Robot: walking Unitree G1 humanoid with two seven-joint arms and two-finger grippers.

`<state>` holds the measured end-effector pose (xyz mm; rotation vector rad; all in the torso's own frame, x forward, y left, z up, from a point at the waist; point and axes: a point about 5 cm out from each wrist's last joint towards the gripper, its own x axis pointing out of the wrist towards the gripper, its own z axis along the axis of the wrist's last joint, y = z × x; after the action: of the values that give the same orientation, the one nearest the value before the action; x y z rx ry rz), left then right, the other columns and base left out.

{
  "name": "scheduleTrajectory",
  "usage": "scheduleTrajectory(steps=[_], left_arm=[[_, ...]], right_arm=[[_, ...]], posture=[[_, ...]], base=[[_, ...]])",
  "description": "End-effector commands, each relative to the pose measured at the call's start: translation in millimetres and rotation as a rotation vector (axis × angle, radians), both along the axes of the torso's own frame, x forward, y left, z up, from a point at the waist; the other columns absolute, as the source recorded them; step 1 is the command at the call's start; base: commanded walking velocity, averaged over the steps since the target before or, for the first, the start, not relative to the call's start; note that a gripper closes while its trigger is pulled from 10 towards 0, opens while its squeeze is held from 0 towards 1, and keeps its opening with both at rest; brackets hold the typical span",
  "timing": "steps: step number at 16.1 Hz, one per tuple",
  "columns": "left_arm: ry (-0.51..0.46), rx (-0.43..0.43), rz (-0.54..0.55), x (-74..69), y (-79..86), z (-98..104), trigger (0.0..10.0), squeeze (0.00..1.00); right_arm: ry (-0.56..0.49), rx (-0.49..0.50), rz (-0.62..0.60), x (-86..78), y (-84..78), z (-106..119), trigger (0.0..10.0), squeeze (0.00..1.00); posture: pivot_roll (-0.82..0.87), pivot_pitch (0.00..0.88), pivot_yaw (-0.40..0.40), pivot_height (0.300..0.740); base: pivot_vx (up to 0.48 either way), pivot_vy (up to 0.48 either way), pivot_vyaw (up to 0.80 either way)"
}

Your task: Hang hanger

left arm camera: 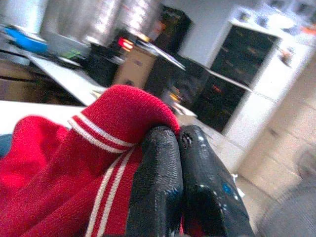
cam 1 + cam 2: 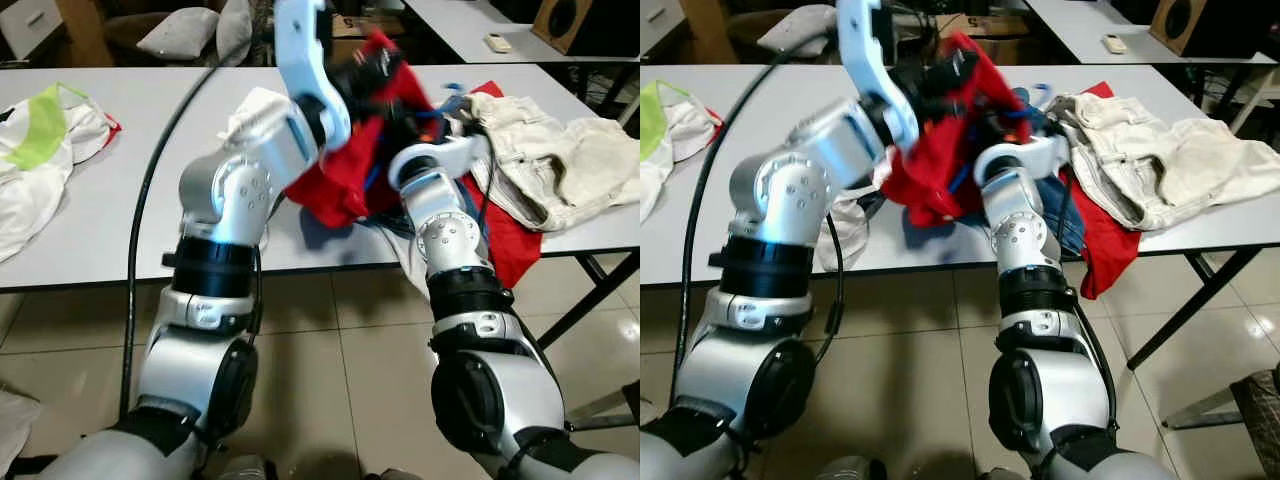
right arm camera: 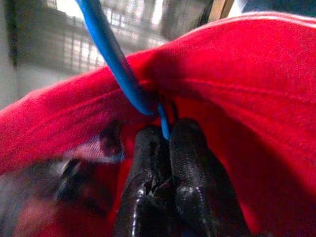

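A red knit garment [image 2: 335, 175] with white stripes at its ribbed edge [image 1: 106, 133] is lifted over the white table [image 2: 100, 220]. My left gripper [image 1: 178, 136] is raised above the table and shut on that ribbed edge. A blue hanger [image 3: 111, 54] runs into the red cloth, and my right gripper [image 3: 167, 132] is shut on its thin blue part inside the garment. In the eye views the right wrist [image 2: 440, 160] reaches into the red cloth from below, and most of the hanger is hidden by the fabric.
Cream trousers [image 2: 545, 150] lie on the table's right part, with more red cloth [image 2: 510, 250] drooping over its front edge. A white and green garment [image 2: 40, 140] lies far left. A black cable [image 2: 150, 180] curves across the table. Another table [image 2: 470, 25] stands behind.
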<state>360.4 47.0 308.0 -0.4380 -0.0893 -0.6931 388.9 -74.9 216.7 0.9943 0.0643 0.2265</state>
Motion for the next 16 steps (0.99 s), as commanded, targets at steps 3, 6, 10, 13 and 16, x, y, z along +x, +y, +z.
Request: scheduleTrajectory(steps=[3,6,10,13,16], left_arm=[[-0.020,-0.025,0.099,9.0,11.1,10,0.0,0.00],[-0.021,0.046,-0.048,0.2,-3.6,7,10.0,0.00],[-0.078,0.052,-0.296,-19.1,-14.8,17,10.0,1.00],[-0.128,0.182,-0.362,-27.3,-10.7,19,10.0,1.00],[-0.171,0.218,-0.308,-26.7,3.6,25,10.0,1.00]], right_arm=[[-0.017,0.059,0.243,-22.5,35.4,7,10.0,0.00],[-0.031,0.017,0.298,-30.3,21.2,10,10.0,0.00],[0.009,0.014,0.287,-34.3,-0.3,4,10.0,0.00],[0.025,0.021,0.262,-31.1,-8.5,2,10.0,0.00],[0.051,0.001,0.217,-24.8,-24.5,-5,10.0,0.00]], posture=[[-0.03,0.000,0.004,0.740],[-0.04,0.000,0.004,0.740],[-0.03,0.000,-0.007,0.740],[-0.01,0.000,-0.016,0.740],[0.03,0.000,-0.039,0.740]], base=[[0.000,0.000,0.00],[0.000,0.000,0.00],[0.000,0.000,0.00],[0.000,0.000,0.00],[0.000,0.000,0.00]])
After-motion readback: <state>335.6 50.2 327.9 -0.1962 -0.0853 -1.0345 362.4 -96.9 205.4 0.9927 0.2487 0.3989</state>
